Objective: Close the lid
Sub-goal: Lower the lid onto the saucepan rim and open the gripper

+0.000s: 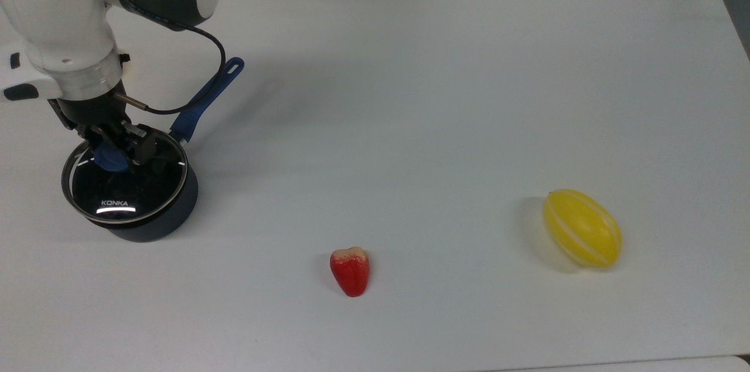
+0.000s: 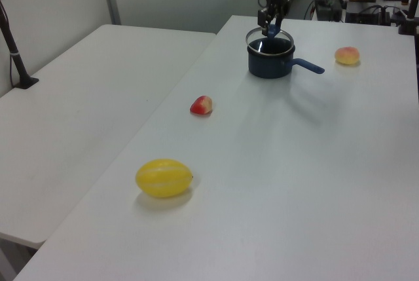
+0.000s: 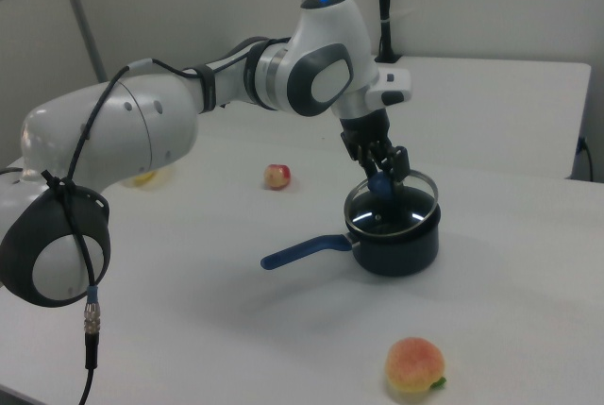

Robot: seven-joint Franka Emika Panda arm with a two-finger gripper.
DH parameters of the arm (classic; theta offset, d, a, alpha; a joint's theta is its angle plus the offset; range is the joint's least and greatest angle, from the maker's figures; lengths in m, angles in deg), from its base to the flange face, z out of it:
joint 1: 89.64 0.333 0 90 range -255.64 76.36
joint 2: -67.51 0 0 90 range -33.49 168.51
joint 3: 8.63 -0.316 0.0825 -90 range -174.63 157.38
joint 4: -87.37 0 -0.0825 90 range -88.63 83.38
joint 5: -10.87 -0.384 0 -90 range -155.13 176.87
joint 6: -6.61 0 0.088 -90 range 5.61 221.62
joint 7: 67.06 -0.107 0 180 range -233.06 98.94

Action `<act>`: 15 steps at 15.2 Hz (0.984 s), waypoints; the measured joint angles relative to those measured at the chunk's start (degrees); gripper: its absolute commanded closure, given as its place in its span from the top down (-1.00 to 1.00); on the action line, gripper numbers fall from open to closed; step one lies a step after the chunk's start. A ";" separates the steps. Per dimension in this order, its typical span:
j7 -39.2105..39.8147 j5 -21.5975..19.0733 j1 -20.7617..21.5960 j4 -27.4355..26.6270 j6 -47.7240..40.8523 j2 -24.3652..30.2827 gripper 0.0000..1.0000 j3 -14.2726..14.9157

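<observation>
- Gripping the blue knob [image 1: 107, 157] of the round clear glass lid with a thin metal rim [image 1: 124, 180], the black two-finger gripper [image 1: 120, 148] has its fingers pinched onto the knob from either side.
- That lid sits over the mouth of the dark round saucepan [image 1: 153, 211]; in the right view it looks slightly tilted, and I cannot tell whether its rim [image 3: 392, 213] rests on the pan all the way round.
- White "KONKA" lettering [image 1: 115, 203] shows on the glass at the edge nearest the top view's bottom.
- From the pan a long blue handle [image 1: 206, 99] points up and towards the top view's right.
- On the white table [image 1: 445, 96], a small red and cream fruit [image 1: 350, 270] lies well apart from the pan, towards the top view's right.
- Further towards the top view's right lies a yellow oval melon with pale stripes [image 1: 582, 228].
- Near the pan in the right view, towards the bottom edge, lies a peach-coloured round fruit [image 3: 414, 365].
</observation>
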 measured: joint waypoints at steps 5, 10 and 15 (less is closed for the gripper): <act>0.00 0.01 0.02 -0.48 0.00 -0.21 -0.82 0.00; 0.00 0.01 0.02 -0.68 0.00 -0.21 -0.78 0.00; 0.00 0.01 0.02 -1.40 0.61 -0.21 -0.76 0.00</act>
